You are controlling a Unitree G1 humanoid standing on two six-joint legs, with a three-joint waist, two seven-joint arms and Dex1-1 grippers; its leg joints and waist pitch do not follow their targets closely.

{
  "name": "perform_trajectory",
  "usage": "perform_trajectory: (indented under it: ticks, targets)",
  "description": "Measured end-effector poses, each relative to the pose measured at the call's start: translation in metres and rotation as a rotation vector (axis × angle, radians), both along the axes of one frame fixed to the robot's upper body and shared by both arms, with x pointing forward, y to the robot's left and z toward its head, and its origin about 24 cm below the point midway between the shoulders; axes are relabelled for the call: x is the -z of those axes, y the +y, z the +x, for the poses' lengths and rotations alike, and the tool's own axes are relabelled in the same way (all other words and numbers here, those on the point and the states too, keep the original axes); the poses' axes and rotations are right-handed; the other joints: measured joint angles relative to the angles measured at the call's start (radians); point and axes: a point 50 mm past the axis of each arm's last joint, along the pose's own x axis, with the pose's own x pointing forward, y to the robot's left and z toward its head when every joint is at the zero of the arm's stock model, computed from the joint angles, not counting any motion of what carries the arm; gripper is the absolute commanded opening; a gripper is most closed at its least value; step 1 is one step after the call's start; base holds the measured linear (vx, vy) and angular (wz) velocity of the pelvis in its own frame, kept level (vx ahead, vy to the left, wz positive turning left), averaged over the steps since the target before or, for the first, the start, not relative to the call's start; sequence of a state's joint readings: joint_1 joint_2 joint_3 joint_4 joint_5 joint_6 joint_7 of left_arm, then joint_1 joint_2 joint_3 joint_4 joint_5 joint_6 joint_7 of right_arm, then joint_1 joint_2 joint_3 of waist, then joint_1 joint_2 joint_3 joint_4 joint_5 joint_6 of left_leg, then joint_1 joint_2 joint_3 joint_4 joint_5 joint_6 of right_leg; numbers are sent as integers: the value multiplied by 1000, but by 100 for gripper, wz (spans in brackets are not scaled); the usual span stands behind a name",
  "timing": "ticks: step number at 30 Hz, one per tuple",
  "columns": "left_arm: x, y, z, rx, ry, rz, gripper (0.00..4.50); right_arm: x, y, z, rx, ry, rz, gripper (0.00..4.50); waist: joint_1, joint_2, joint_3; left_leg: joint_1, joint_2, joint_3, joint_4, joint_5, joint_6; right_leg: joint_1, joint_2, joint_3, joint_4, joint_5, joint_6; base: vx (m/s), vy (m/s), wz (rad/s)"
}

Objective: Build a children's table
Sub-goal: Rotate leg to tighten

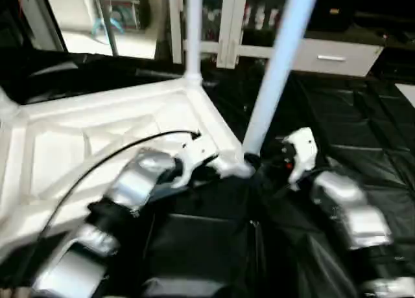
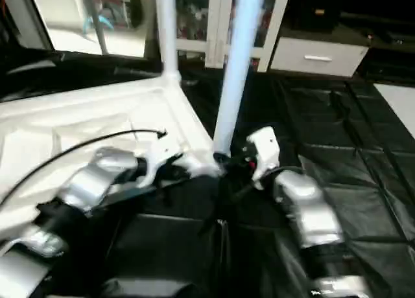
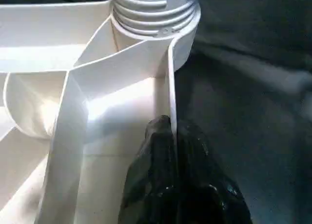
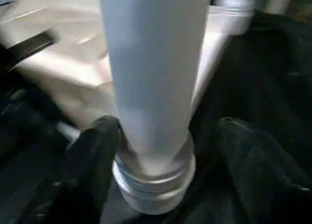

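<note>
Nearest the camera are the silver forearms. On the left, the left gripper (image 3: pixel 173 151) is closed on the side wall of the table top (image 1: pixel 97 136), which lies underside up on the black floor mat (image 1: pixel 363 129). One leg (image 1: pixel 192 32) stands in the far corner socket. To the right, the right gripper (image 4: pixel 156 146) has its fingers spread apart w/ a 2nd leg (image 1: pixel 279 65) between them, at the near socket (image 4: pixel 153 185). Step in hand, I judge: seating this leg. Next move prob. needs closing and turning it.

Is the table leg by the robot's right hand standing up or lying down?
Standing up, leaning a little. The leg rises from the corner socket of the upside-down table top, with the right gripper open around its base.
</note>
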State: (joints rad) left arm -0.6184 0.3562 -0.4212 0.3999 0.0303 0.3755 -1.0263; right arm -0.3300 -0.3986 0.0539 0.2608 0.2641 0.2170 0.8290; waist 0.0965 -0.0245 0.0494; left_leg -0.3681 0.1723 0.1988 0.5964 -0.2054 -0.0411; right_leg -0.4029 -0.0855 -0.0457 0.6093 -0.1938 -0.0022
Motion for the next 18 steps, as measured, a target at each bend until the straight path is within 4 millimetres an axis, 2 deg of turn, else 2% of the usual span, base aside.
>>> perform_trajectory:
  ticks: [6,11,17,18]
  targets:
    - [-3,13,-9,100,52,32,0,-3,-22,-17,-244,84,-95,422,-1,-4,0,1,0,1,3,-2,-2,2,-2,0,2,0,0,0,0,0]
    - [-5,13,-14,146,78,53,0,-1,-12,-22,-368,113,-85,422,-5,-5,-1,1,0,1,4,-2,-3,2,-2,0,3,0,0,0,0,0]
    - [-6,11,-19,187,99,62,0,-1,-2,-20,-450,107,-88,422,2,-6,0,1,0,1,5,0,1,2,-2,0,3,0,0,0,0,0]
    - [-6,11,-20,190,99,63,0,0,-1,-19,-455,106,-91,407,2,-7,-1,1,0,1,5,0,1,2,-3,0,3,0,-1,0,0,0]
